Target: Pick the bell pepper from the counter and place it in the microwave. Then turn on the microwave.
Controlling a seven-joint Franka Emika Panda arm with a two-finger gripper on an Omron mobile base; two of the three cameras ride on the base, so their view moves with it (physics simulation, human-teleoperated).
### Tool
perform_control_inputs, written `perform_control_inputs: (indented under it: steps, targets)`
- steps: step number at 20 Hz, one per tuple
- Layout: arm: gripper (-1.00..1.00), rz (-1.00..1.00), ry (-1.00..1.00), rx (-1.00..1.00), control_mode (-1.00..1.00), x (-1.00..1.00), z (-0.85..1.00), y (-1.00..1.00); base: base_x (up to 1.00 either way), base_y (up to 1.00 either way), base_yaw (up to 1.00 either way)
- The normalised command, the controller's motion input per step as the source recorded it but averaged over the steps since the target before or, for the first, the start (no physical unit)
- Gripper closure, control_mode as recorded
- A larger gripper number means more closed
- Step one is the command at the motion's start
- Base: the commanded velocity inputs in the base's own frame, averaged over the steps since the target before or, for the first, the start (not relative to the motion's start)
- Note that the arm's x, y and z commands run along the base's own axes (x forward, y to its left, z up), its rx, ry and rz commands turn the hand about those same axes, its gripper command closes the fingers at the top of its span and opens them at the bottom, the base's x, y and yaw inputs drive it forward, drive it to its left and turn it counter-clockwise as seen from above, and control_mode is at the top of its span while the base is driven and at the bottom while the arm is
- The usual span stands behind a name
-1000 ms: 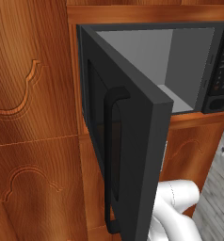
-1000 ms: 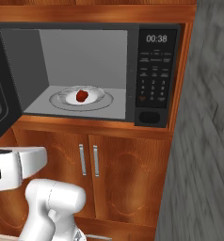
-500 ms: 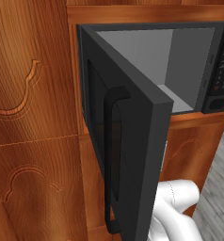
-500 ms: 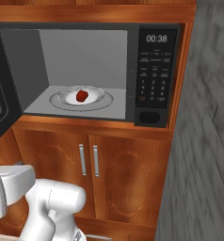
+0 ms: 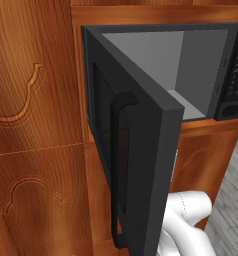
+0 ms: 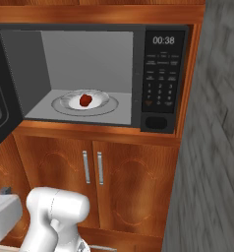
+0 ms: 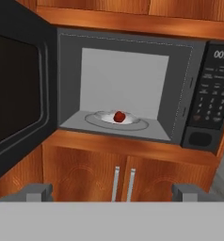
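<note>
Hand view is showing the small red bell pepper (image 7: 119,116) sitting in a shallow white dish on the glass turntable (image 7: 138,124) inside the open black microwave (image 7: 191,89), looking light, smooth and best pinched across its firm shoulders, while the gripper (image 7: 112,192) is hanging back, fingertips wide apart and empty.

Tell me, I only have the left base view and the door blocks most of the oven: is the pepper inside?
Observer: Yes. The pepper sits in a shallow white dish on the glass turntable inside the microwave.
Operator: Is the tool near it?
Observer: No. In the hand view the tool is back from the opening, fingers wide apart and empty.
Operator: What does the display read?
Observer: The clock reads 00:38 above the keypad.
Operator: What's below the microwave?
Observer: Two wooden cabinet doors with silver handles.
</note>
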Motion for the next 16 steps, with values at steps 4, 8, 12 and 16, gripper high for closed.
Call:
perform_control_inputs:
  steps: [4,8,12,16]
  targets:
    - [-1.0,0.0,-0.02,0.0,-1.0,-0.39,0.0,0.0,0.0,0.0,0.0]
    - [-1.0,0.0,-0.02,0.0,-1.0,-0.37,0.0,0.01,0.0,0.0,0.0]
    - [-1.0,0.0,-0.03,0.0,-1.0,-0.28,0.0,0.02,0.0,0.0,0.0]
    - [-1.0,0.0,-0.01,0.0,-1.0,-0.15,0.01,0.08,0.0,0.0,0.0]
